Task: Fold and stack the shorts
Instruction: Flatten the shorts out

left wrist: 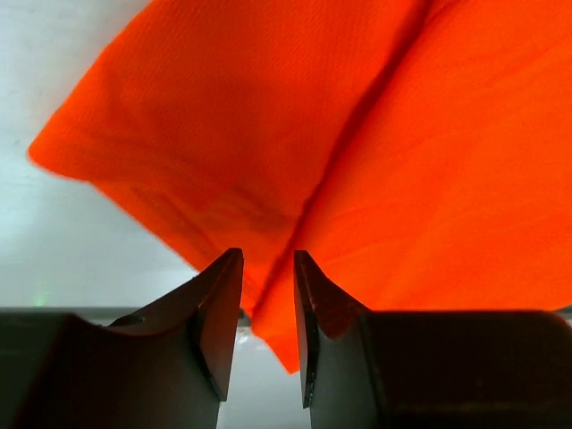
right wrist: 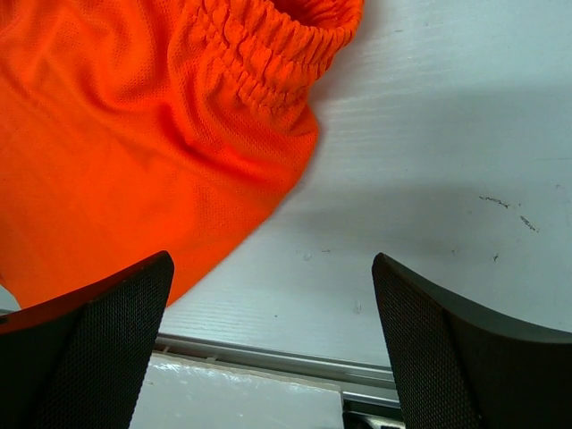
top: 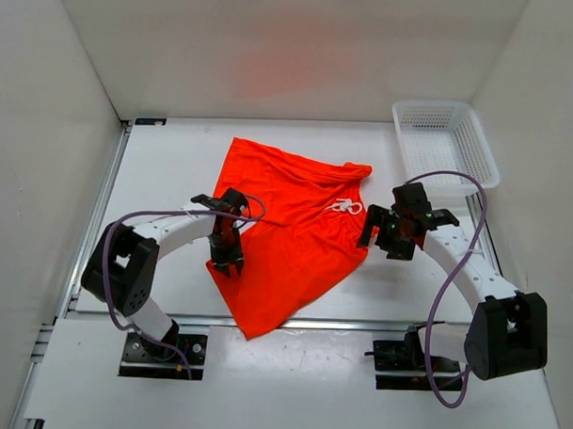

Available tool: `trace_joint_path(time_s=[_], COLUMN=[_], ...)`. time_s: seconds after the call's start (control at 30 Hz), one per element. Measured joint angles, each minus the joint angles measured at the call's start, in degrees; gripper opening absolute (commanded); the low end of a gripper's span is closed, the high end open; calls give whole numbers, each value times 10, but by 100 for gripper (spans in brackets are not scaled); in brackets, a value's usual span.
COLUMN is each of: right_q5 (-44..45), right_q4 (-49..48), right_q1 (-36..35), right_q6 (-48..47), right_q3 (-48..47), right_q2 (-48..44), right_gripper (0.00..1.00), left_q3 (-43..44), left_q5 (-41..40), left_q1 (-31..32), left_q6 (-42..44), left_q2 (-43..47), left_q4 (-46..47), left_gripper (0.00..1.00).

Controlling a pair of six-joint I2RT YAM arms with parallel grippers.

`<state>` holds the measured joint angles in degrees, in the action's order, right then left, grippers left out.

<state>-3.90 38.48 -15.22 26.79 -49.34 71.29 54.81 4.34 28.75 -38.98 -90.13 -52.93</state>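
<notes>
apparently the first fold is only being set up. the shorts (top: 296,224) lie spread flat and unfolded, left of the white mesh basket (top: 445,135) and nearer the arms than it is. the drawstring (top: 346,206) shows at the waistband end closest to the basket. the left gripper (left wrist: 268,255), the one far from the basket, sits at the shorts' outer edge with its jaws narrowed to a slit. some orange cloth shows in that slit, but i cannot tell whether it is pinched. the right gripper (right wrist: 273,256), on the arms' side of the basket, is spread wide and empty over bare table, just beside the gathered waistband (right wrist: 268,63). next, i'd judge, the right gripper needs to shift onto the waistband and close, so both can carry one half over the other.
</notes>
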Motion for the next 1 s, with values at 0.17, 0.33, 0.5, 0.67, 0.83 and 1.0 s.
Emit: trace_joint_path(time_s=[0.17, 0.33, 0.5, 0.67, 0.83, 1.0], right_q5=[-4, -5, -4, -4, -4, -4], right_q4=[-9, -11, -11, -12, -14, -16], right_q1=[0, 0, 0, 0, 0, 0], right_q6=[-2, -2, -2, -4, -4, -4], right_q3=[0, 0, 1, 1, 1, 1], right_q2=[0, -3, -8, -11, -11, -9], right_gripper=[97, 97, 97, 97, 97, 97], left_q3=[0, 19, 22, 22, 22, 22], left_q5=[-6, -8, -10, -25, -38, -45], left_q1=[5, 5, 5, 5, 5, 5], left_q6=[-12, -16, -21, -26, -31, -31], left_q2=[-42, -79, -76, -63, -51, -50], left_q4=[26, 21, 21, 24, 22, 21], left_gripper=[41, 25, 10, 30, 10, 10])
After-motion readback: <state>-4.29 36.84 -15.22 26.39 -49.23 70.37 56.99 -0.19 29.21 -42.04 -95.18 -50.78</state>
